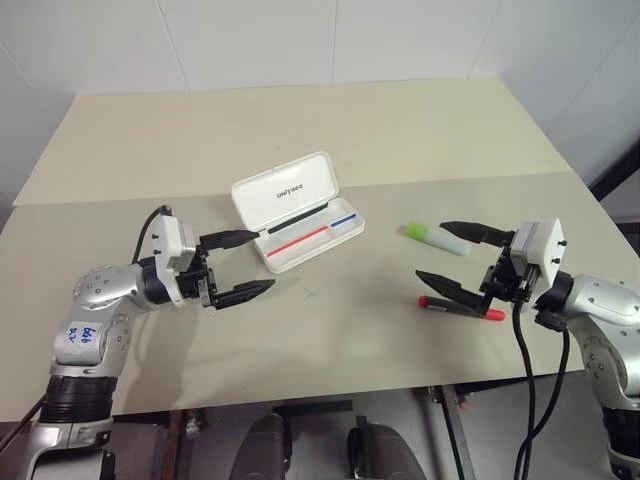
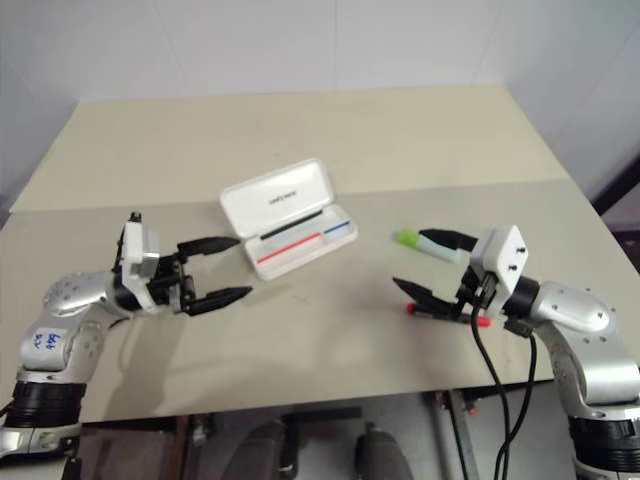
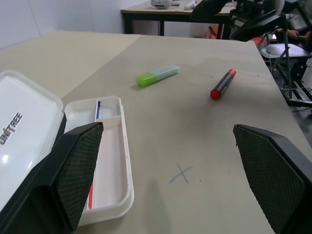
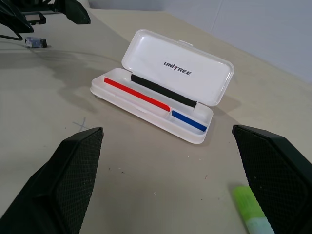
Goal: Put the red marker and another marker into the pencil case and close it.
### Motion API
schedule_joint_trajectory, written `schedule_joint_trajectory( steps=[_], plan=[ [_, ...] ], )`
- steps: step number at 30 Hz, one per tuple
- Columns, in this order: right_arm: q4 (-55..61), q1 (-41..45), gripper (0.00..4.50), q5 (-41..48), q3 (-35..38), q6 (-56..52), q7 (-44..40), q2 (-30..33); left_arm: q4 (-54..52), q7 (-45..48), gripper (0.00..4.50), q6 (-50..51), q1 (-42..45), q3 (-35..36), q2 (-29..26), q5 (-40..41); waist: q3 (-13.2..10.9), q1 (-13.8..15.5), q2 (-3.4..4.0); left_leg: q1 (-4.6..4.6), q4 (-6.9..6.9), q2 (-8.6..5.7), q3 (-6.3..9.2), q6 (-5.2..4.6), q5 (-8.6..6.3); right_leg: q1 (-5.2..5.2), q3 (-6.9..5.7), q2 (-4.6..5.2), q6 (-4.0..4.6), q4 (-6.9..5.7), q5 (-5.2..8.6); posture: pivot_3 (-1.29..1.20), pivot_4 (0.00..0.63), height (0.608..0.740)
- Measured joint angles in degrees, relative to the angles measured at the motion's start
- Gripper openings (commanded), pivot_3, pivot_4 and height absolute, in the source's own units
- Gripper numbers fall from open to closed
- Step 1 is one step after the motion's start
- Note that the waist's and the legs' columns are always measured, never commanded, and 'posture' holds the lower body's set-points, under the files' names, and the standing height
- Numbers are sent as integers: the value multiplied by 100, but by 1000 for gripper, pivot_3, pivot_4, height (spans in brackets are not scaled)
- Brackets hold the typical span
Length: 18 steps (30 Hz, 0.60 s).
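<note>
Left gripper point(image 1: 244, 265): nearest item, held above the table point(image 1: 400, 130), its two black fingers spread wide apart and nothing between them. Fingers point toward the middle of the table.

Right gripper point(image 1: 452, 258): opposite side, also above the table, fingers likewise set wide apart and empty, pointing back toward the left gripper.

Pencil case point(image 1: 298, 210): white hard case with rounded corners, lying open on the table just beyond the left gripper's fingertips and a little to their inner side. Lid raised and tilted back, "UNITREE" lettering on its inner face. Tray holds thin red, blue and black stripes. No marker inside. Well apart from the right gripper.

Red marker point(image 1: 462, 306): slim, black barrel with red cap and red end, lying flat on the table directly under the right gripper's near finger, partly covered by it in the head views. Whether finger and marker touch cannot be told. Far from the left gripper, across the table from it.

Another marker point(image 1: 432, 236): short thick highlighter, bright green cap, pale translucent body, lying flat beside the right gripper's far finger, cap end pointing toward the pencil case. Its body end is partly hidden behind that finger. Near the red marker but not touching it.

Pencilled cross point(image 3: 181, 173): faint mark on the table surface, between the two grippers, just in front of the case's tray.
</note>
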State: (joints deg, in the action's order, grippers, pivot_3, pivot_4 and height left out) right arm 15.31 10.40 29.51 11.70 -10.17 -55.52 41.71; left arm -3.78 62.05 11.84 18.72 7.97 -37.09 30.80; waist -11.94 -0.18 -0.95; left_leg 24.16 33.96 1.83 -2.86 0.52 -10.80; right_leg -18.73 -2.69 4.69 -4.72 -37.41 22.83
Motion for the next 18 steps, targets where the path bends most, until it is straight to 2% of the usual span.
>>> schedule_joint_trajectory(
  steps=[14,18],
  plan=[
    [-127,19,4500,-34,-29,162,-58,-114,45,-156,4481,-109,6,-136,233,-233,0,0,-1,0,4,0,0,1,0,0,0,-1,0,-2,0,0,150,740],
    [-128,43,4500,-57,-57,196,-50,-185,266,-79,3613,-154,61,-181,241,-280,-1,3,-1,0,5,1,1,2,1,0,-1,-2,0,-4,0,0,150,740]
  ],
)
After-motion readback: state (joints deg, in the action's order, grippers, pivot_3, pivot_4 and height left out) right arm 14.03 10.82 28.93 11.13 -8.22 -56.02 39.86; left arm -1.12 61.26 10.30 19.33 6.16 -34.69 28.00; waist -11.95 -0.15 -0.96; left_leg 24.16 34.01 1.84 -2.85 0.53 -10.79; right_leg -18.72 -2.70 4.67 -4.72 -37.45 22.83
